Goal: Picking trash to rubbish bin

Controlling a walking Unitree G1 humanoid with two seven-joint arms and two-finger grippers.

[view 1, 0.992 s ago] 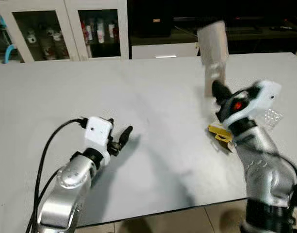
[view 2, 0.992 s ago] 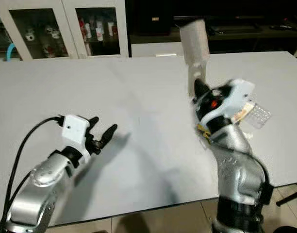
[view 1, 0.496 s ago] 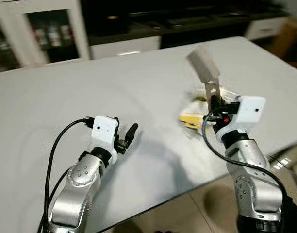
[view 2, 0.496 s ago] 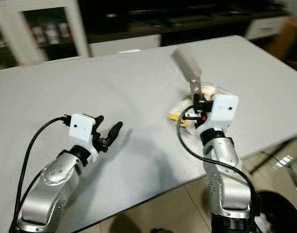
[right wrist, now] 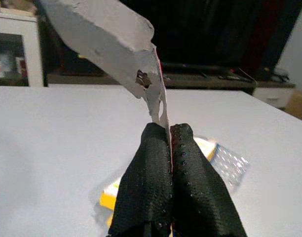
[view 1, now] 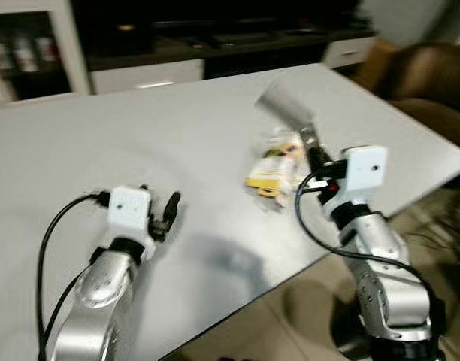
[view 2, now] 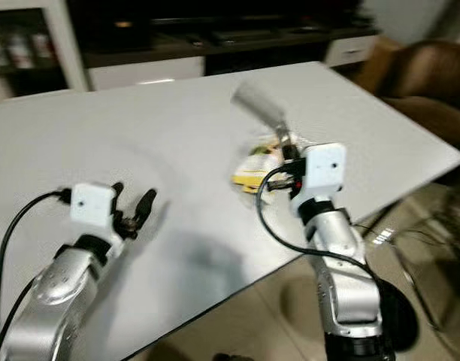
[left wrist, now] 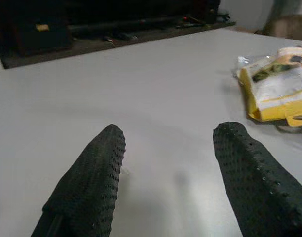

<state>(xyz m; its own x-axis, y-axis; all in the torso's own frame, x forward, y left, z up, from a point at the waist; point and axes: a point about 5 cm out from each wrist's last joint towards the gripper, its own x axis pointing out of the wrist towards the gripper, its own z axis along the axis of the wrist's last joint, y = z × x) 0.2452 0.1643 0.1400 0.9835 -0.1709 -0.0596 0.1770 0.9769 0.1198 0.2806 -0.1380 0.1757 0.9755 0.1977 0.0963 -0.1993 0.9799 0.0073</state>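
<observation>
My right gripper (view 1: pixel 314 154) is shut on a flattened pale cardboard piece (view 1: pixel 285 107), held up above the white table (view 1: pixel 102 150); in the right wrist view the cardboard piece (right wrist: pixel 111 34) rises from between the closed fingers (right wrist: pixel 153 187). Just behind and below it a yellow and white snack wrapper (view 1: pixel 273 170) lies on the table with a clear plastic blister (right wrist: pixel 229 163) beside it. My left gripper (view 1: pixel 162 214) hovers low over the table at the near left, open and empty. The left wrist view has the wrapper (left wrist: pixel 277 86) off to one side of its fingers (left wrist: pixel 99 168).
A dark low cabinet (view 1: pixel 215 37) runs along the far side of the table. A brown sofa (view 1: pixel 425 83) stands at the right. Tiled floor (view 1: pixel 290 316) lies beyond the table's near right edge, under my right arm.
The camera has swung right, so the whole scene shifted left and the sofa came into view. My right gripper still holds the cardboard piece, now tilted more to the left.
</observation>
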